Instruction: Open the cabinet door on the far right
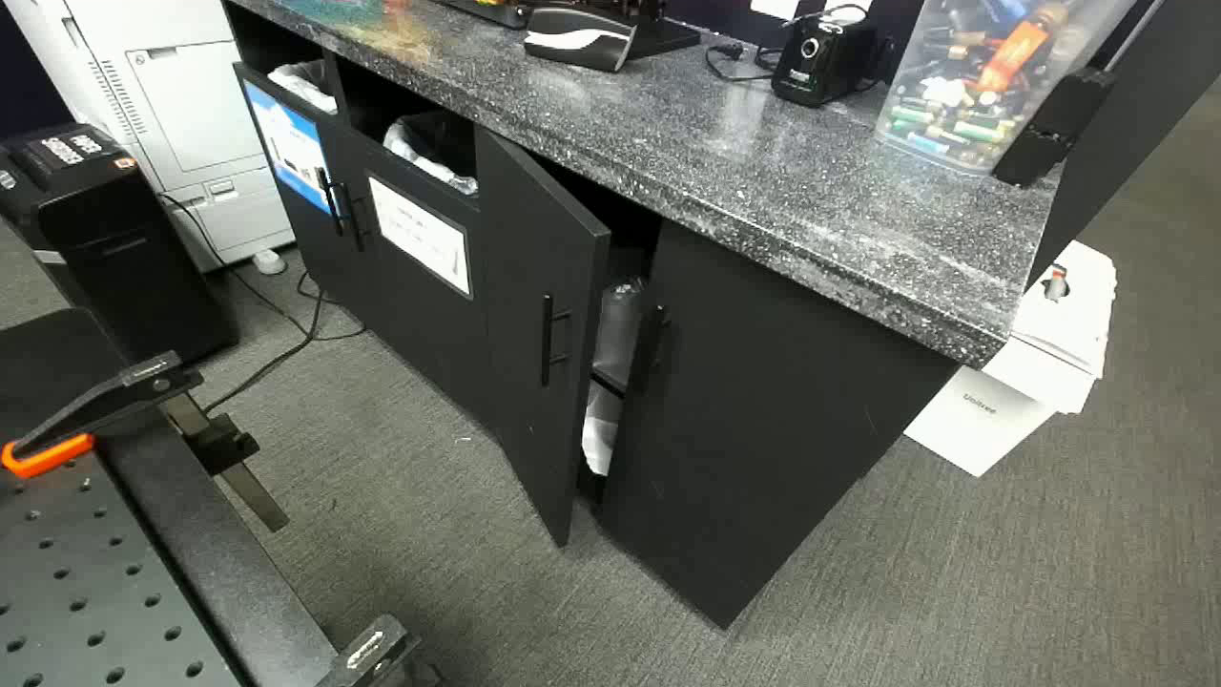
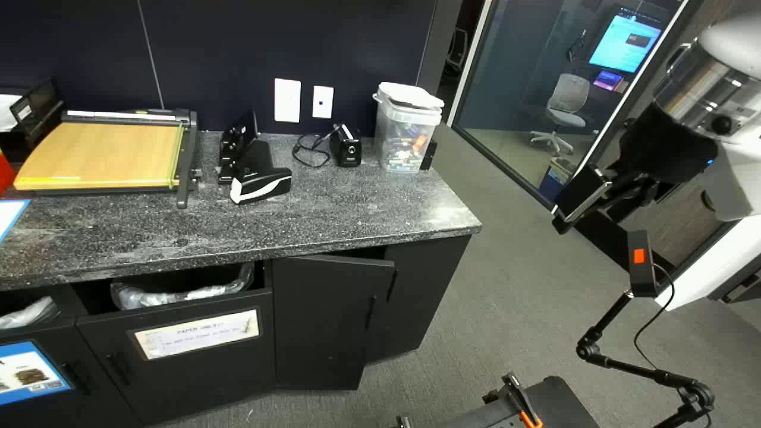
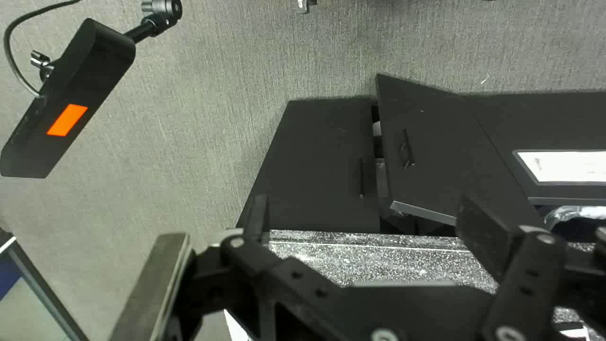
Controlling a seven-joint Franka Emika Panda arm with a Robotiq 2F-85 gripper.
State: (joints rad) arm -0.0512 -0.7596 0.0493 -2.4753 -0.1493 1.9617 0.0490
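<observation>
Robotiq gripper (image 3: 368,223) spread wide, gripping nothing; I see speckled countertop (image 1: 725,176), grey carpet (image 1: 410,515), far-right cabinet door (image 1: 768,410) closed, adjoining door (image 1: 517,324) ajar.

the white arm (image 2: 736,178) is up in the air, with its black gripper (image 3: 370,223) tipped down at a slant. its two fingers (image 3: 485,237) are spread wide apart.

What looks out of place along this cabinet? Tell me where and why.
The plain door beside the far-right door stands partly open, angled outward. It looks odd because the far-right door and the white-labelled door, on either side, look shut. No spill or damage stands out.
</observation>
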